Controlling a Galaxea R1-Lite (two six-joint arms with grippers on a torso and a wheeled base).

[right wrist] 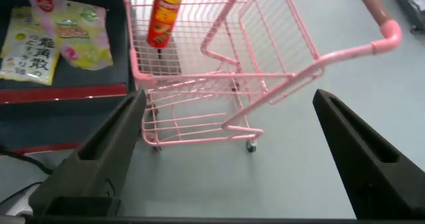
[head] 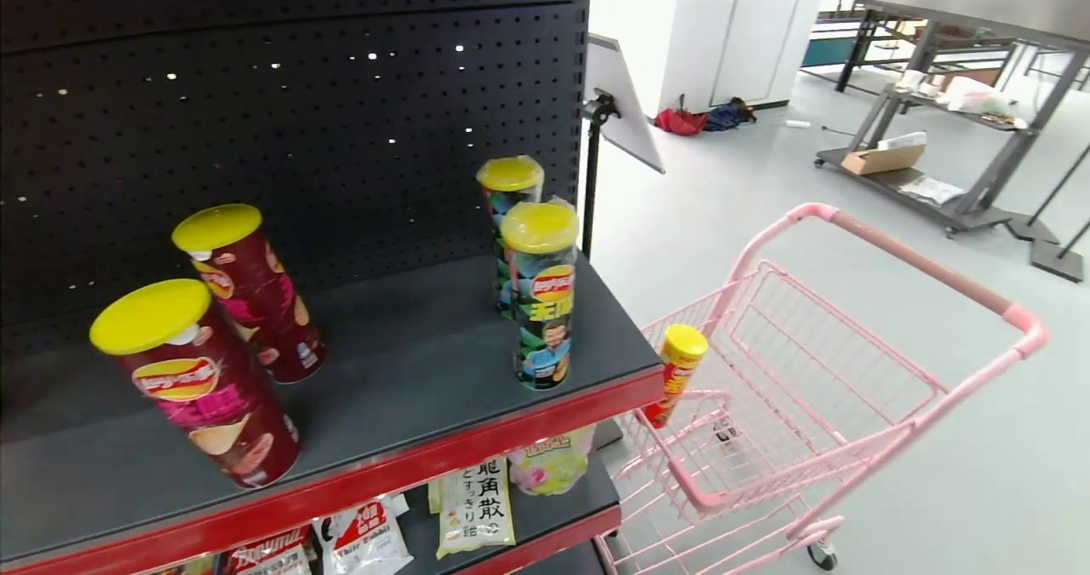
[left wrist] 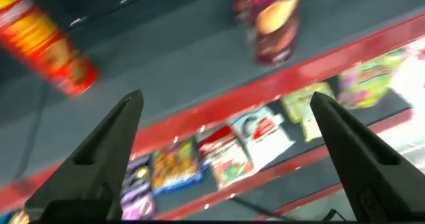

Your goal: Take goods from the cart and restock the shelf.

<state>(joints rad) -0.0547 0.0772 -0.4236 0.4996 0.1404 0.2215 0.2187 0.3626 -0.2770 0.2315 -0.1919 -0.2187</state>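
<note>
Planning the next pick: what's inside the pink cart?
One red can with a yellow lid stands in the corner of the cart by the shelf. The basket floor behind the shelf edge is covered.

We are seeing a pink cart [head: 920,263], a red, yellow-lidded can [head: 675,375], maroon cans [head: 251,294], and a black shelf [head: 409,362] edged red.

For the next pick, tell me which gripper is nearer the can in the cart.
Right. The right gripper hangs open facing the cart and the can; the left gripper faces the shelf instead.
</note>
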